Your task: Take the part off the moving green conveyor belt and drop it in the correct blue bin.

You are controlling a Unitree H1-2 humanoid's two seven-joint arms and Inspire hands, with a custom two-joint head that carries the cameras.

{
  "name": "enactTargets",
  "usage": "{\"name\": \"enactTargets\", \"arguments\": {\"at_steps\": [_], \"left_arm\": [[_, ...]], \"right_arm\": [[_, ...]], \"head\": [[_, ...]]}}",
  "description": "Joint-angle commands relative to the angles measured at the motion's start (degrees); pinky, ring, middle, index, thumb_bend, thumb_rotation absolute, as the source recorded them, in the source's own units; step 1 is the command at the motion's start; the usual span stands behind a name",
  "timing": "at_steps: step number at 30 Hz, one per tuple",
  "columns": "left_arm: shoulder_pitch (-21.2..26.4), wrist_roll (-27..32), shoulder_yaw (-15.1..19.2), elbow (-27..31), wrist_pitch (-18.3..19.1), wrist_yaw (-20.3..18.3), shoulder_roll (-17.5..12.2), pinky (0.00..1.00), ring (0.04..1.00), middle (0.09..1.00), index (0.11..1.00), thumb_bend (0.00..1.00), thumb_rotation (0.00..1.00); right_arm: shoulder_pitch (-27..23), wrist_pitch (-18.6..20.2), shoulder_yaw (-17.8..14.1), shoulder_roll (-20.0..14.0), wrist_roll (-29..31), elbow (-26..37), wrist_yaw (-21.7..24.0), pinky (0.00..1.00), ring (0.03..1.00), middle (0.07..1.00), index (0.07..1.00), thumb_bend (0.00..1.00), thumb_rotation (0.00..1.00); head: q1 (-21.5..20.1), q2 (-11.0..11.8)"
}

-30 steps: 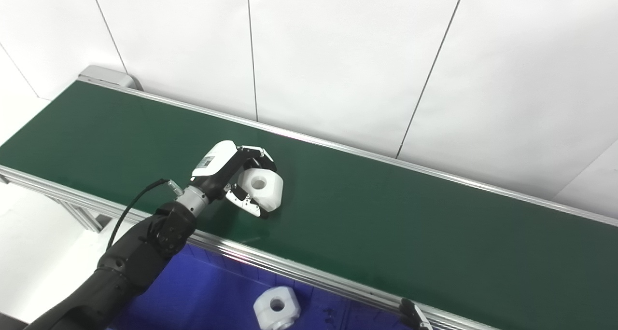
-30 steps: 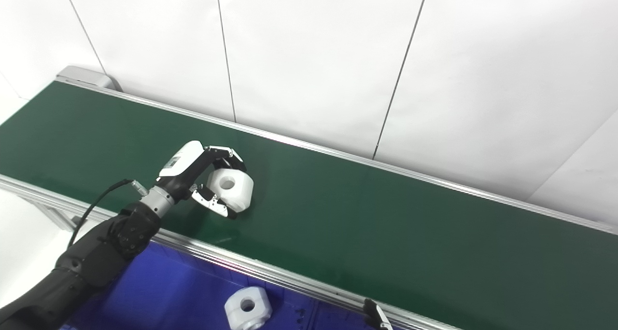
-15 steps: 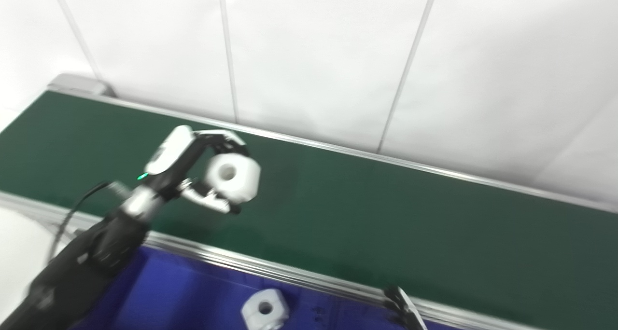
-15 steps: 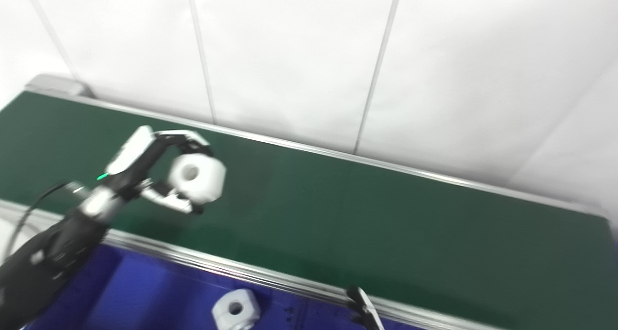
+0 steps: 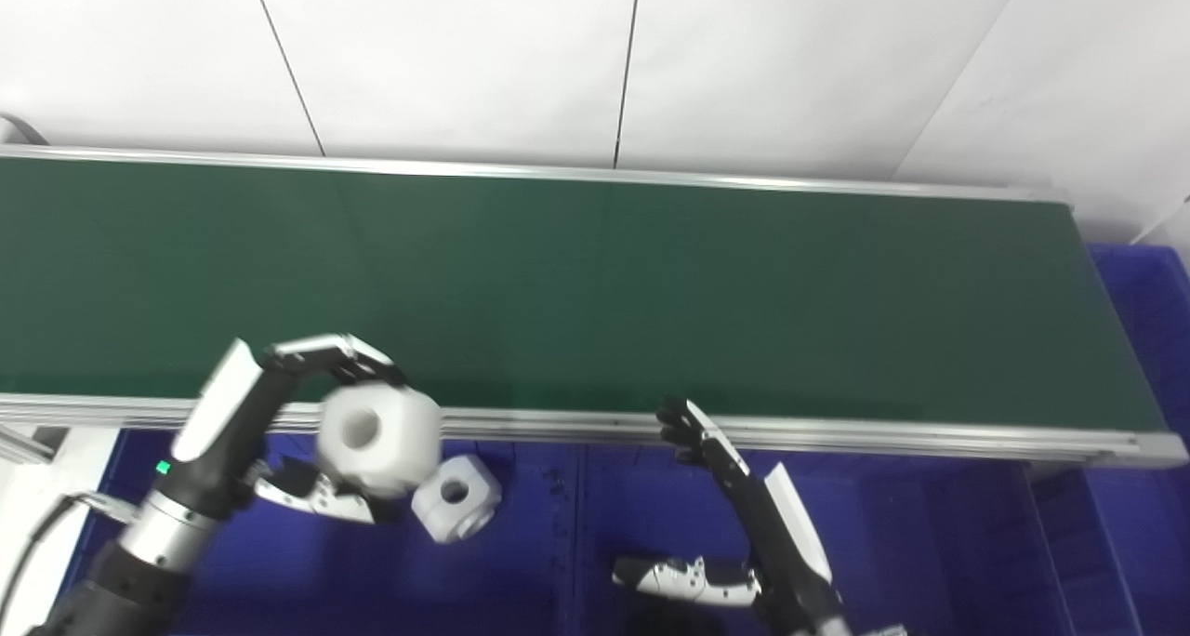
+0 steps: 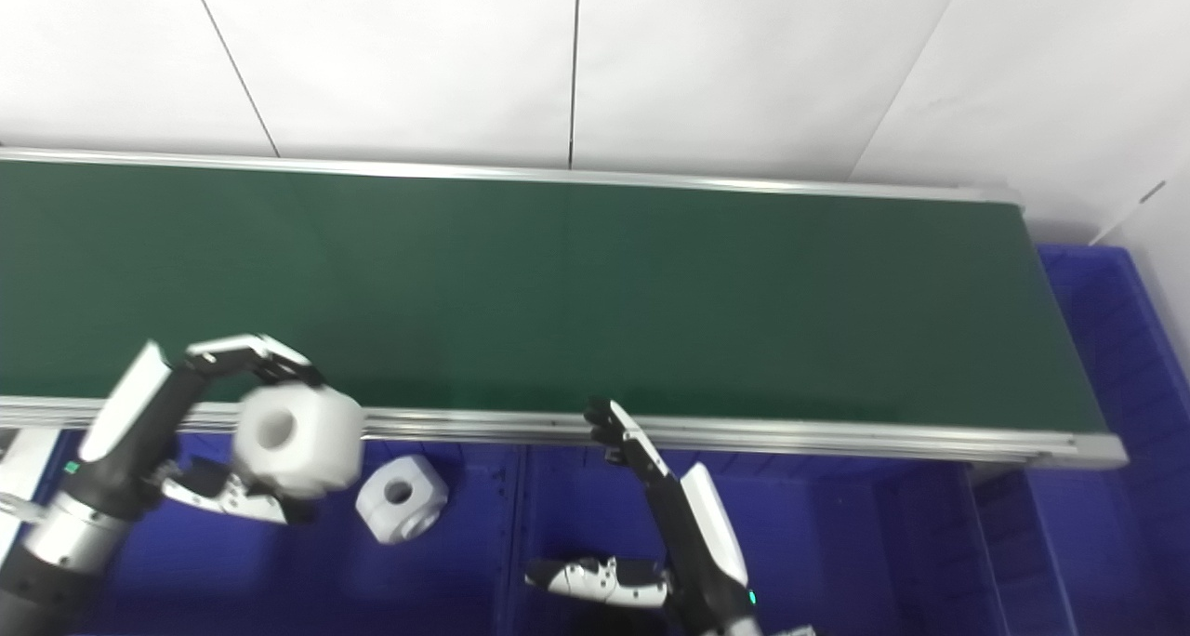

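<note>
In the left eye view the left hand point(image 5: 270, 431) is closed around the part point(image 5: 379, 439), a white block with a round hole facing the camera. Its fingers point(image 5: 339, 355) curl over the top and the thumb presses from below, so the part hangs in the air past the near rail of the belt point(image 5: 595, 283), above the left bin point(image 5: 521, 571). That grip from above and below likely suits a simple release: spreading the fingers should let it fall straight in. A second block point(image 5: 456, 496) lies in this bin just beside and partly behind the held part, which suggests this is the right bin. The right hand point(image 5: 734, 524) holds nothing, fingers straight and thumb stuck out sideways, apparently waiting low over the next bin. The belt carries nothing. The held part is slightly blurred, and its lower edge hides some of the thumb. In the right eye view the same scene sits shifted: the part point(image 6: 297, 439) in the left hand point(image 6: 158, 431) is clearly apart from the block point(image 6: 402, 498) below. A divider point(image 6: 511, 543) separates the two bins, and another bin point(image 6: 1116, 338) shows beyond the belt's right end. Both forearms are cut off by the bottom edge, and no desk is visible.
</note>
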State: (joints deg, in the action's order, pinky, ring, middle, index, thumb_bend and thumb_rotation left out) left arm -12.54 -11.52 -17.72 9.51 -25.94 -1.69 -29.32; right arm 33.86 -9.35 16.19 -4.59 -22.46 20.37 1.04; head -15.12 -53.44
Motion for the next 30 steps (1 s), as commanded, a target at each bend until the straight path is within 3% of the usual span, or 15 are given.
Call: {"name": "enactTargets", "arguments": {"at_steps": [1,6,13,17,19,20,21,22,25,28,30], "left_arm": [[-0.87,0.4,0.75,1.49,-0.8,-1.1,0.27,0.38,0.398,0.506,0.535,0.49,0.0],[-3.68,-5.38,1.1,2.43,1.58,-5.25,1.02,0.39,0.399,0.508,0.532,0.5,0.0],[-2.91,-10.48,0.55,2.43,5.24,-10.79,1.45,0.41,0.397,0.506,0.535,0.5,0.0],[-2.48,-13.66,0.15,2.69,8.68,-13.66,1.52,0.47,0.422,0.515,0.52,0.5,0.0],[-2.39,-15.54,0.0,3.28,11.53,-15.34,1.52,0.52,0.56,0.503,0.502,0.51,0.0],[-2.37,-16.43,-0.03,3.67,13.15,-16.22,1.54,0.6,0.664,0.656,0.659,0.59,0.0],[-2.31,-18.09,-0.22,4.54,15.75,-17.71,1.51,0.65,0.729,0.751,0.757,0.63,0.01],[-2.27,-19.24,-0.35,5.17,17.55,-18.75,1.5,0.72,0.808,0.846,0.847,0.66,0.09],[-2.2,-21.19,-0.51,6.09,20.12,-20.36,1.77,0.83,0.92,0.961,0.962,0.71,0.21],[-2.31,-21.53,-0.21,6.08,19.77,-19.63,2.43,0.87,0.958,0.993,0.993,0.74,0.24],[-2.6,-18.79,0.51,6.32,19.34,-19.29,3.22,0.92,0.986,0.999,0.999,0.77,0.3]], "right_arm": [[0.83,0.66,0.06,0.19,0.63,2.41,0.44,0.8,0.861,0.897,0.935,0.84,0.33],[1.1,0.79,-0.26,-0.23,1.22,3.0,0.89,0.81,0.864,0.895,0.932,0.84,0.32],[1.23,0.66,-0.7,-0.45,1.72,3.0,1.17,0.81,0.859,0.894,0.931,0.84,0.3],[1.19,0.26,-0.79,-0.55,1.64,2.75,1.14,0.8,0.856,0.893,0.929,0.84,0.3],[1.24,0.3,-0.8,-0.53,1.42,2.79,1.13,0.81,0.859,0.894,0.93,0.84,0.3],[1.27,0.41,-0.8,-0.52,1.19,2.84,1.11,0.81,0.858,0.892,0.928,0.84,0.31],[1.31,0.39,-0.82,-0.52,1.19,2.82,1.1,0.81,0.857,0.89,0.927,0.84,0.31],[1.34,0.35,-0.83,-0.53,1.22,2.79,1.09,0.81,0.859,0.892,0.929,0.84,0.31],[1.58,0.43,-0.76,-0.48,0.58,2.83,1.0,0.81,0.862,0.894,0.93,0.84,0.32],[1.7,0.27,-0.71,-0.53,0.13,2.83,0.98,0.81,0.863,0.895,0.93,0.84,0.31],[1.74,0.31,-0.71,-0.68,-0.28,2.8,1.05,0.8,0.859,0.894,0.93,0.84,0.32]], "head": [[0.45,-0.01],[1.49,0.15],[2.04,0.58],[2.32,0.85],[2.36,0.99],[2.36,0.99],[2.36,0.99],[2.36,0.99],[2.25,1.51],[1.86,1.71],[1.53,1.79]]}}
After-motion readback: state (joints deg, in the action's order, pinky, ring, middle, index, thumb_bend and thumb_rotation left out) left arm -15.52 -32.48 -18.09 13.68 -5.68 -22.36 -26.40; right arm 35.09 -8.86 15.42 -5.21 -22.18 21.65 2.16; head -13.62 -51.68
